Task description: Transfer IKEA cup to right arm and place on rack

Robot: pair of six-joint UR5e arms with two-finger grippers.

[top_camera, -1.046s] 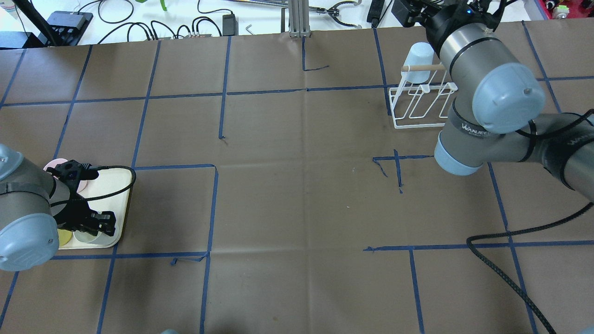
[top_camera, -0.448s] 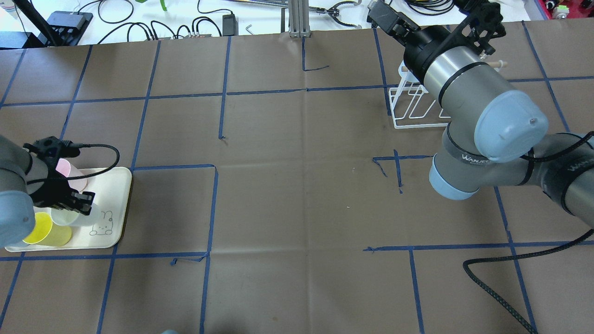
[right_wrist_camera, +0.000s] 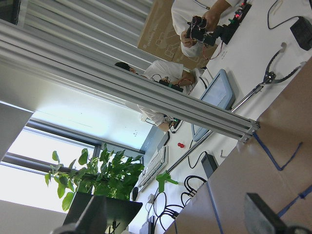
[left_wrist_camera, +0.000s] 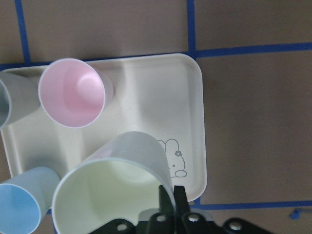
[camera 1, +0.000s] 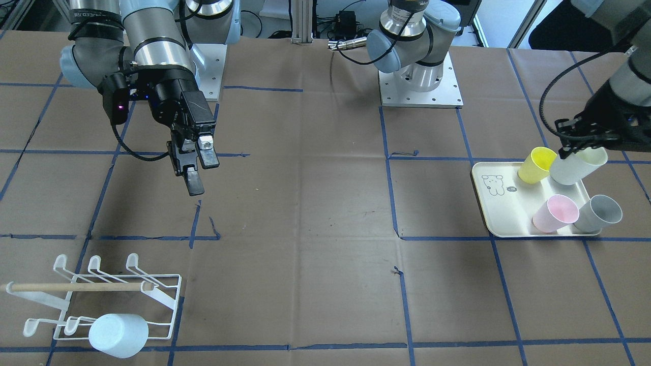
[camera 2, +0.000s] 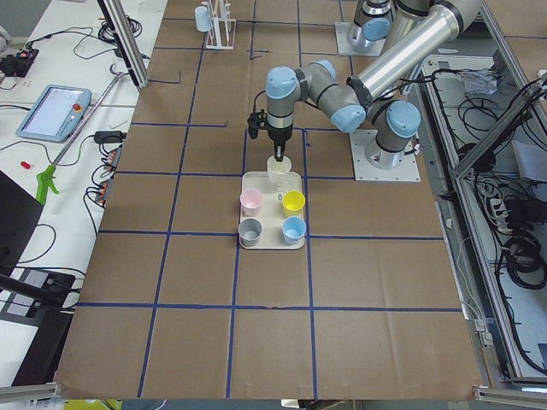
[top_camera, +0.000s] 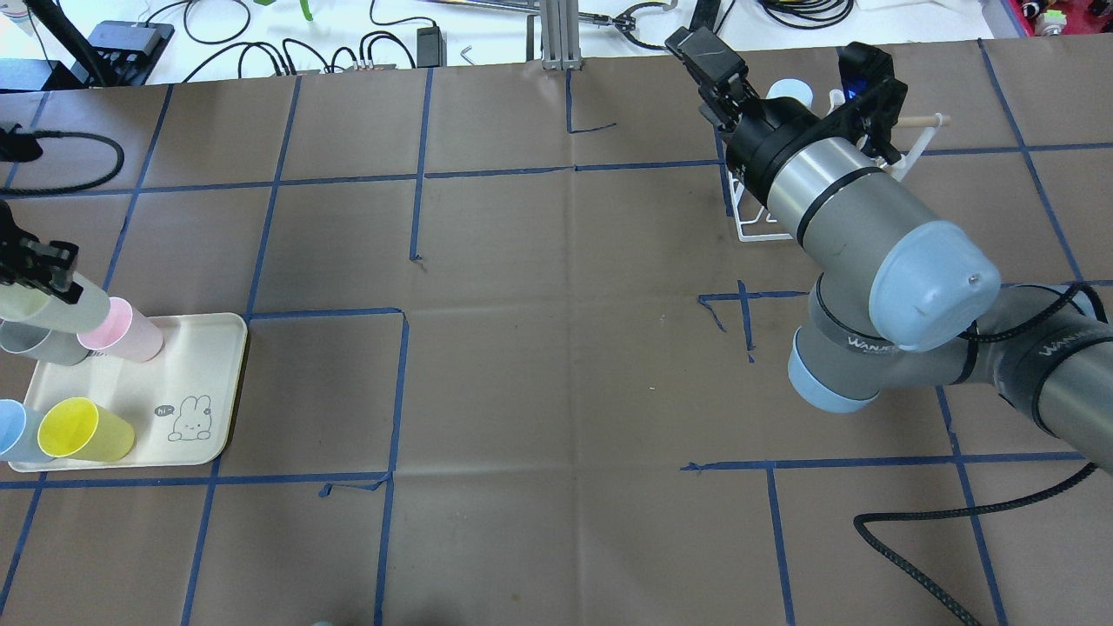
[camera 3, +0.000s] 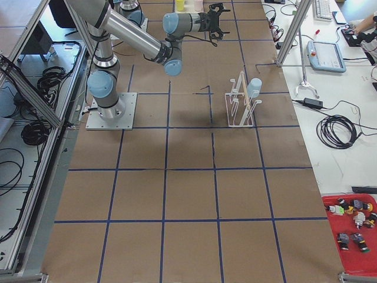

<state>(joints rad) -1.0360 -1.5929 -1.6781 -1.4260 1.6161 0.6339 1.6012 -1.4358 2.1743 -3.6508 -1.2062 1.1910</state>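
Cup [camera 1: 577,165], pale green: hanging tilted above the tray, pinched at the rim, seemingly clear of everything beneath

Spreading under it all, a brown table [camera 1: 325,254] crossed with blue tape

Reaching over one end of that table, the left arm [camera 1: 628,71]. Hovering over the other half, well apart from the cup, the right arm [camera 1: 152,51]

Standing near the table's edge, the white wire rack [camera 1: 168,300], already carrying one upturned blue cup [camera 1: 118,335] on a prong, with other prongs showing free

Lying below the held cup, the cream tray [camera 1: 496,208], holding a pink cup [camera 1: 555,213], a yellow cup [camera 1: 536,165], a grey cup [camera 1: 600,213] and a second blue one [left_wrist_camera: 22,204]

Clamping the cup's wall, one finger inside and one outside, the left gripper [left_wrist_camera: 171,195]

Hanging spread and empty, pointing sideways, nearly level, the right gripper [camera 1: 202,175]

Judging from this: pick-up looking finished, carrying toward the middle still waiting, hand-over to the right arm not yet begun, hanging on a free prong coming last
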